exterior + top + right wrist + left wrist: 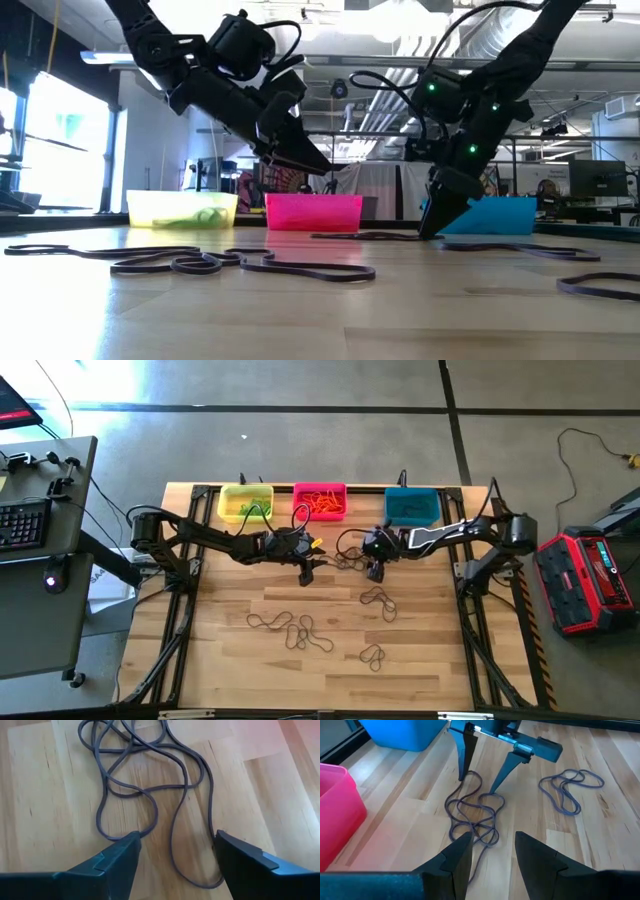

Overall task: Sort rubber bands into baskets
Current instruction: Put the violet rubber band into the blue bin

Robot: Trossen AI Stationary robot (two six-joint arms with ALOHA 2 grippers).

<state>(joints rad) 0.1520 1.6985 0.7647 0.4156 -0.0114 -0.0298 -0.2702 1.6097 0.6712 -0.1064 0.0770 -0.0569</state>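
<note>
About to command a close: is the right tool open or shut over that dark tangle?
Open. The right tool has its fingers spread wide, tips down at the table, straddling the dark rubber bands, nothing pinched between them.

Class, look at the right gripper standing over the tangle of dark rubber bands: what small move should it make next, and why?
Probably close. The right gripper is open, its fingertips down at the table on either side of strands of the dark rubber bands, so shutting should pinch them. The left gripper hangs open just short of that tangle.
</note>
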